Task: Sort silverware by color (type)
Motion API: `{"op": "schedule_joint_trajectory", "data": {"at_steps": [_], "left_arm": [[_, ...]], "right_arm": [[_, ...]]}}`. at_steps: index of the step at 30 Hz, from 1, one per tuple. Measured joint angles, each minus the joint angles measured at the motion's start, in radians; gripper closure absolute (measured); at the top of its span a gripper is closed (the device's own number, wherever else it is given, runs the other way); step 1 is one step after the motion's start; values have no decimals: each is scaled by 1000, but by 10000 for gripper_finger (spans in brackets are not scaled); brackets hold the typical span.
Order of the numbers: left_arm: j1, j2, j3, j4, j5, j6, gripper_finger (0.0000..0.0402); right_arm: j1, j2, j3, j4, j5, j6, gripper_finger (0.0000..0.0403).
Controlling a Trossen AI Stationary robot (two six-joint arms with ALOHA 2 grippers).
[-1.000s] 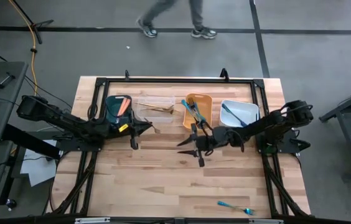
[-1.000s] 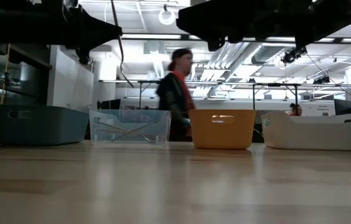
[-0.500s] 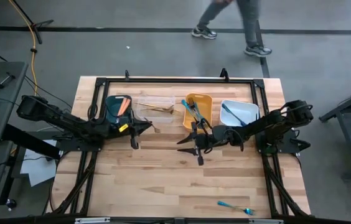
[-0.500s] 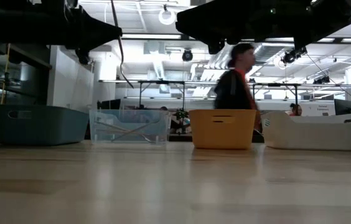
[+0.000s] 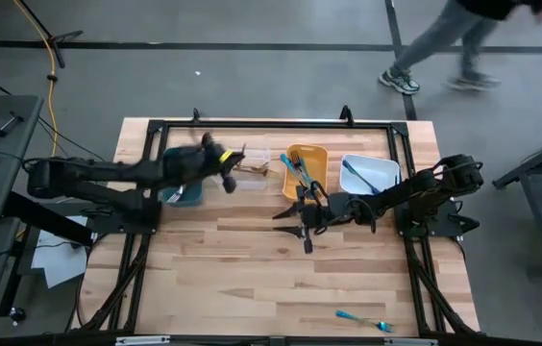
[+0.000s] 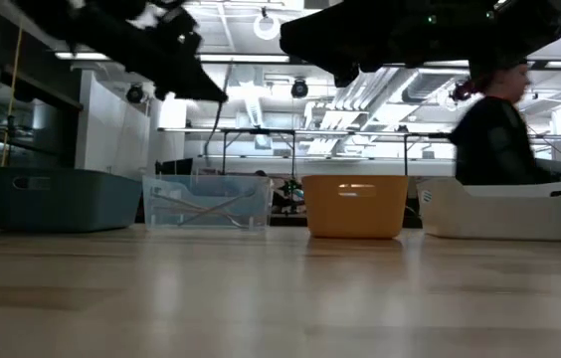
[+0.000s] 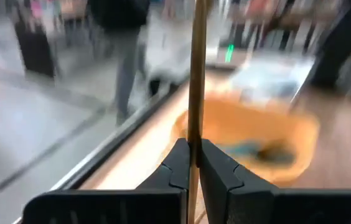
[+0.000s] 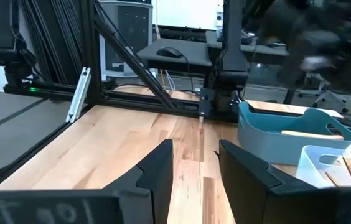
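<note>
Your left gripper (image 5: 235,173) over the clear bin (image 5: 252,157), fingers pinched on a gold utensil (image 7: 195,81), your right gripper (image 5: 295,223) mid-table, fingers apart and empty, teal fork (image 5: 362,320) near the front edge.

gold utensil (image 7: 195,74) upright, pinched, teal fork (image 5: 364,320) on table

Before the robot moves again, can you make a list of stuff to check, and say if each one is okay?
1. Left gripper shut on the gold utensil: ok.
2. Left gripper above the clear bin, where gold pieces lie: ok, roughly over its edge.
3. Right gripper open and empty: ok.
4. Right gripper clear of the orange bin: ok, it hangs in front of it.
5. All silverware sorted: not ok, a teal utensil lies at the table's front edge.
6. Utensil hanging straight: ok, roughly.
</note>
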Motion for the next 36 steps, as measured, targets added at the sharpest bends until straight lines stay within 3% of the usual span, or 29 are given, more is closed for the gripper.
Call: {"op": "schedule_joint_trajectory", "data": {"at_steps": [3,7,15,20,28,36], "left_arm": [[81,74,159,-281,82,40,394],[133,184,303,-449,186,143,394],[162,378,504,-755,181,317,394],[162,439,543,-811,178,436,394],[162,474,543,-858,75,541,394],[163,474,543,-858,71,525,343]], "right_arm": [[-6,0,0,-5,0,0,279],[-7,0,0,-11,4,0,279],[-6,0,0,-51,3,25,279],[-7,0,0,-56,3,35,279],[-7,0,0,-56,1,38,279],[-6,0,0,-56,-2,39,279]]}}
